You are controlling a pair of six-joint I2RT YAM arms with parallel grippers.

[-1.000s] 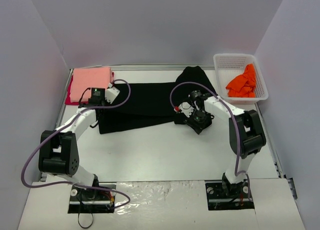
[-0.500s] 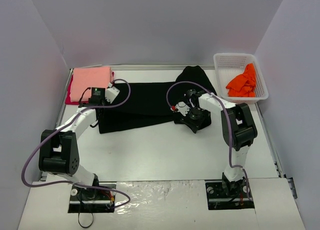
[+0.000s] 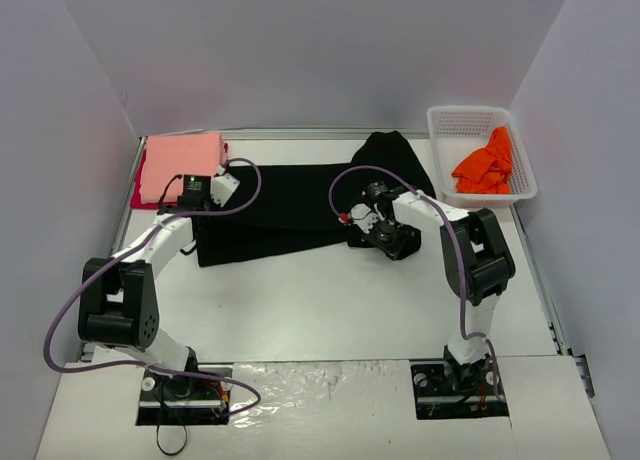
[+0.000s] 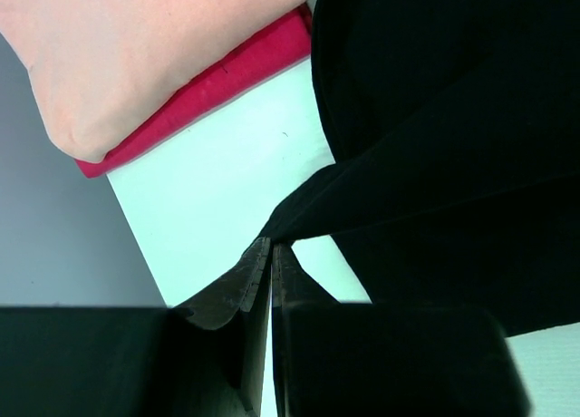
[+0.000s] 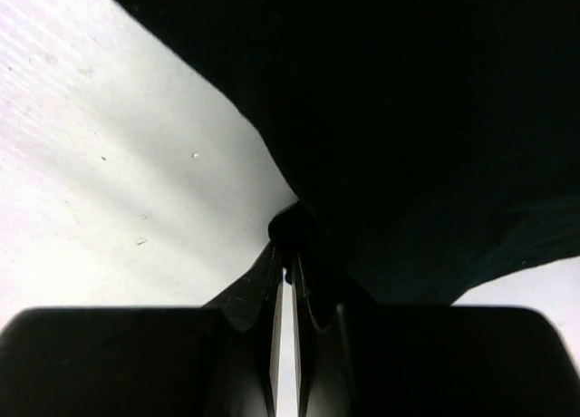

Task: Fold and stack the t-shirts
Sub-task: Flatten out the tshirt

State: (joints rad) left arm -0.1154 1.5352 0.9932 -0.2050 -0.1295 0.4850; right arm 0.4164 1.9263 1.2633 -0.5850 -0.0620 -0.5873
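Item 1: The salmon-pink shirt lies folded on top of the red shirt, 2 layers stacked. The stack sits just to the left of the left gripper and slightly beyond it. In the left wrist view the red edge sticks out from under the pink fold, with bare table between the stack and the fingertips.

Item 2: The left gripper has its jaws pressed together. They pinch a drawn-out corner of the black shirt, which pulls to a point at the tips.

Item 3: The black shirt is spread flat on the table between the 2 grippers, its bulk right of the left gripper and left of the right one. A further lobe extends beyond the right gripper.

Item 4: The right gripper is low at the shirt's near right edge. In the right wrist view its jaws are closed tight with a small nub of black cloth caught at the tips.

Item 5: The orange shirt lies crumpled in the white basket, well right of the right gripper and beyond it.
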